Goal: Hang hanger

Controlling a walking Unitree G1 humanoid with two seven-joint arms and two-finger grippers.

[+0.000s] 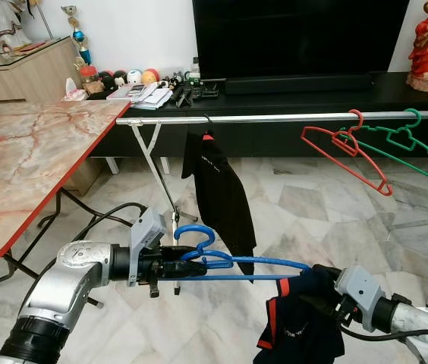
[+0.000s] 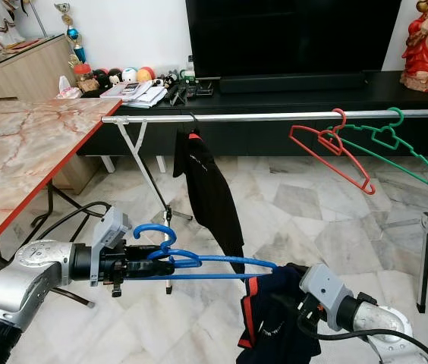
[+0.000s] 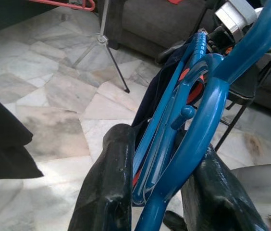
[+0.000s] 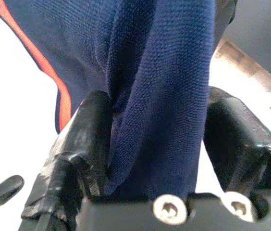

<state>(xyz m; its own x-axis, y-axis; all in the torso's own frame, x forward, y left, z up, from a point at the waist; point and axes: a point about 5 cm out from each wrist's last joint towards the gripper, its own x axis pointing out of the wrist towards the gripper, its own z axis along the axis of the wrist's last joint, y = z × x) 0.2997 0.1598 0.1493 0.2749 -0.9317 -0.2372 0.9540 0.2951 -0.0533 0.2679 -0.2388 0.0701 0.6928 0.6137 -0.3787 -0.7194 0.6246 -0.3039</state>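
A blue plastic hanger (image 1: 233,265) lies level in front of me, below a silver clothes rail (image 1: 275,118). My left gripper (image 1: 186,268) is shut on the hanger just under its hook; the left wrist view shows the blue hanger (image 3: 193,139) between the black fingers (image 3: 109,192). A navy garment with red trim (image 1: 303,326) droops from the hanger's far end. My right gripper (image 1: 322,297) is open around that cloth, and the right wrist view shows the navy garment (image 4: 164,86) loose between its fingers (image 4: 85,139).
On the rail hang a black garment (image 1: 218,189), a red hanger (image 1: 347,152) and a green hanger (image 1: 411,148). A marble-topped table (image 1: 32,167) stands on my left. The rail's stand legs (image 1: 157,174) and a black TV console (image 1: 290,91) are behind.
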